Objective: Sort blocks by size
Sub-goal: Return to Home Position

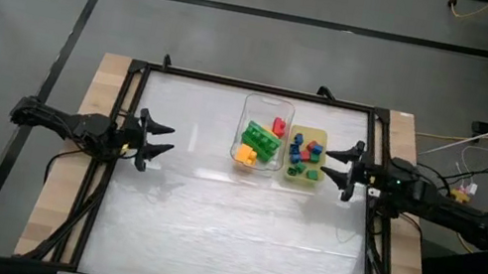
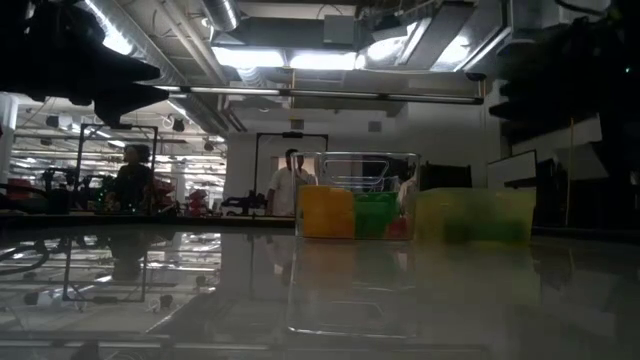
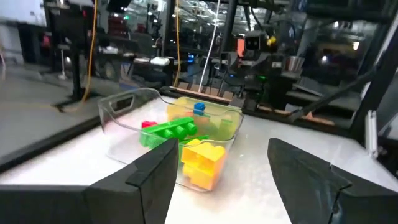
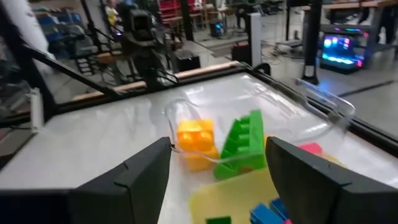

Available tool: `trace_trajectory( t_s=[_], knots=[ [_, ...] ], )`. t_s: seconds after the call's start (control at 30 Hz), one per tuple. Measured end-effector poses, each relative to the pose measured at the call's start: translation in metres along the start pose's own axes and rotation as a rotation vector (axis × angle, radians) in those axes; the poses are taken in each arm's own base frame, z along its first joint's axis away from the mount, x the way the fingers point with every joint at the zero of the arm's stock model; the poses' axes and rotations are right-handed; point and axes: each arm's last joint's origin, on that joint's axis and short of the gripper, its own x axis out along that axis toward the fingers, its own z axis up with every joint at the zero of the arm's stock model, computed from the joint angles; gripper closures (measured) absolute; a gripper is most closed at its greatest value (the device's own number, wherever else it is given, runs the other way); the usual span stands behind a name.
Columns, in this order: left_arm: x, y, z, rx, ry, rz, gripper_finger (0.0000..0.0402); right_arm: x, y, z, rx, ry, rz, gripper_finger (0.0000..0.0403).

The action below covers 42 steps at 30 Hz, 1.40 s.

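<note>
Right jaws apart, empty, just beside yellow tray; left jaws apart, farther off; blocks lie between, all binned.

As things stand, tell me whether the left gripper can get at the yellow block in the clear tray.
Probably yes: the left gripper is open, only bare table separates it from the clear tray, and the yellow block sits in the near corner, reachable over the wall.
</note>
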Motion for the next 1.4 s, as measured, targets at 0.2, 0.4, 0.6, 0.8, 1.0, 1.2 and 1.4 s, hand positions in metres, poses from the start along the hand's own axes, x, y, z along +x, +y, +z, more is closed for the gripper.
trace_trajectory(
  t_s=[0.2, 0.4, 0.6, 0.8, 1.0, 1.2, 1.4],
  knots=[
    [0.000, 0.000, 0.000, -0.017, 0.001, 0.000, 0.0167, 0.002, -0.002, -0.008, -0.018, 0.023, -0.043, 0.0141],
    [0.000, 0.000, 0.000, -0.017, 0.001, 0.000, 0.0167, 0.001, -0.003, -0.008, -0.052, 0.013, -0.076, 0.0141],
    [0.000, 0.000, 0.000, -0.020, 0.001, 0.000, 0.0167, -0.004, -0.003, -0.005, -0.052, -0.037, -0.089, 0.0141],
    [0.000, 0.000, 0.000, -0.022, 0.002, 0.000, 0.0167, -0.009, -0.004, -0.008, -0.054, -0.022, -0.092, 0.0141],
    [0.000, 0.000, 0.000, -0.022, 0.002, 0.000, 0.0167, -0.009, -0.004, -0.012, -0.087, 0.027, -0.100, 0.0141],
    [0.000, 0.000, 0.000, -0.017, 0.002, 0.000, 0.0167, -0.009, -0.004, -0.009, -0.150, -0.006, -0.098, 0.0141],
    [0.000, 0.000, 0.000, -0.017, 0.002, 0.000, 0.0167, -0.004, -0.004, -0.012, -0.156, -0.106, -0.090, 0.0141]
  ],
)
